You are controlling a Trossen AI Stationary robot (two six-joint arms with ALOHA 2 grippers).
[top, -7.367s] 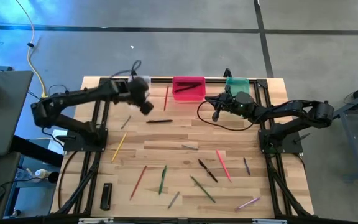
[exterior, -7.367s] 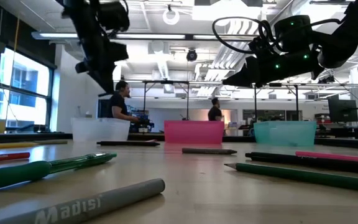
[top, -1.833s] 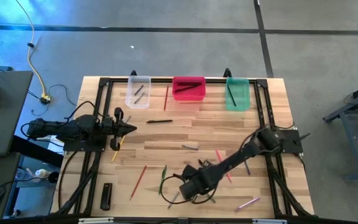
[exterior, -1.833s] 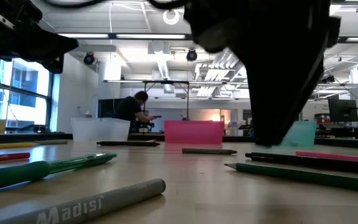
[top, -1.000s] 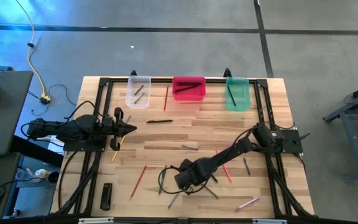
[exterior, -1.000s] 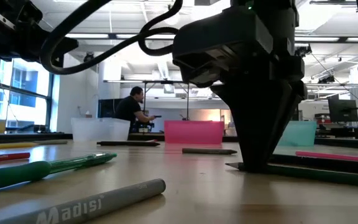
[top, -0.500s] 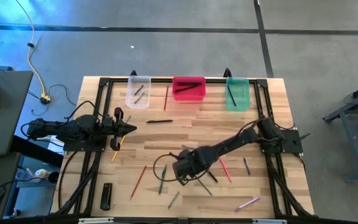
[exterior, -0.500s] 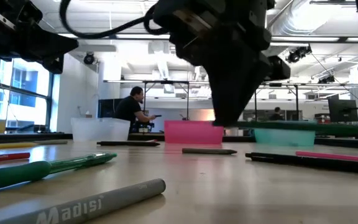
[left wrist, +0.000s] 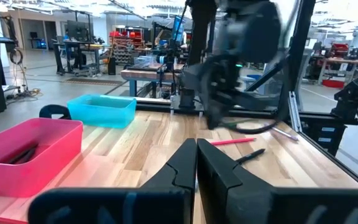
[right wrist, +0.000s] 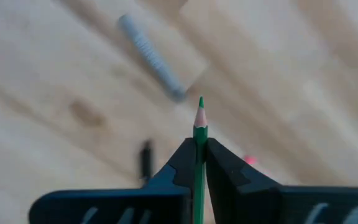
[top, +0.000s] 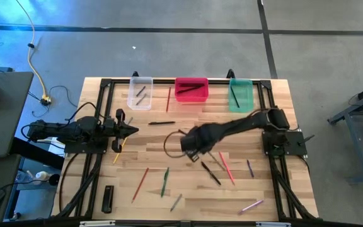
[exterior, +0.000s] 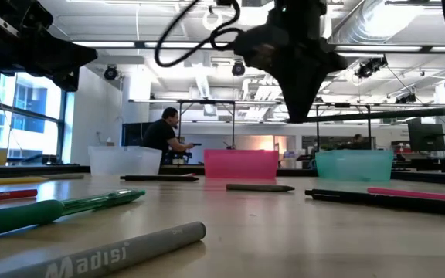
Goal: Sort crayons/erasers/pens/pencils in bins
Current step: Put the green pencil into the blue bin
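Observation:
My right gripper (top: pixel 191 145) hangs over the middle of the table, shut on a green pencil (exterior: pixel 385 115), well above the wood. The right wrist view shows the pencil's sharpened point (right wrist: pixel 200 106) past the fingers. My left gripper (top: pixel 131 130) rests shut and empty at the table's left side. The clear bin (top: pixel 140 93), the pink-red bin (top: pixel 191 89) and the green bin (top: pixel 241 94) stand in a row at the far edge, each with sticks inside. Several loose sticks lie flat on the table. My right gripper pinches the green pencil between its two fingers close to the sharpened end (right wrist: pixel 199 134). The fingers point down and lie across the pencil. The pencil is lifted clear and hangs level, its long part (exterior: pixel 408 113) reaching toward the table's right side.
On the wood lie a grey crayon (right wrist: pixel 151 57), a black pen (top: pixel 161 123), a yellow pencil (top: pixel 120 148), a red pencil (top: pixel 140 184), a green pen (top: pixel 166 181), another black pen (top: pixel 210 173) and a pink stick (top: pixel 227 167). A flat black bar (top: pixel 108 198) lies near left.
My right gripper, shut on the green pencil, has risen from the table and gone toward the far edge. The pencil, which lay on the wood a second ago, is now lifted clear and stays level.

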